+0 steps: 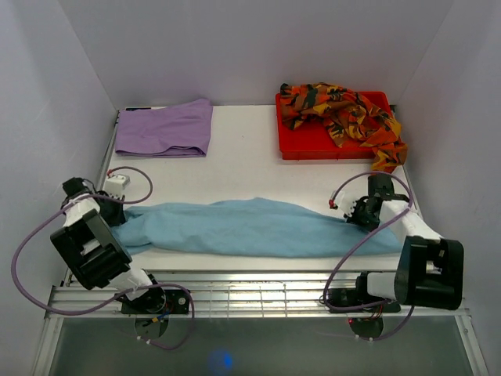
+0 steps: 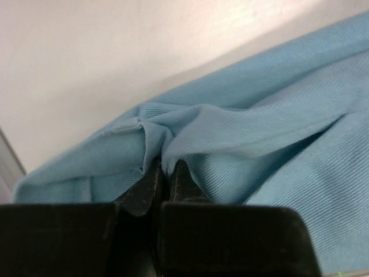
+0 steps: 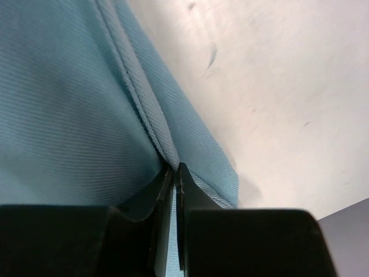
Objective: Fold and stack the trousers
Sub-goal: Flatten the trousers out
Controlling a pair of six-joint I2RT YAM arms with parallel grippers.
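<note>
The light blue trousers (image 1: 250, 227) lie stretched in a long band across the near part of the table. My left gripper (image 1: 117, 215) is shut on the cloth at their left end; the left wrist view shows its jaws pinching a pucker of blue cloth (image 2: 167, 147). My right gripper (image 1: 358, 216) is shut on their right end; the right wrist view shows a seamed edge (image 3: 144, 109) clamped between the jaws. The lilac trousers (image 1: 166, 128) lie folded at the back left. The orange-red-black patterned trousers (image 1: 344, 113) lie crumpled on a red tray.
The red tray (image 1: 301, 141) stands at the back right, with patterned cloth hanging over its right edge. White walls close in the table on three sides. A metal grille (image 1: 258, 296) runs along the near edge between the arm bases.
</note>
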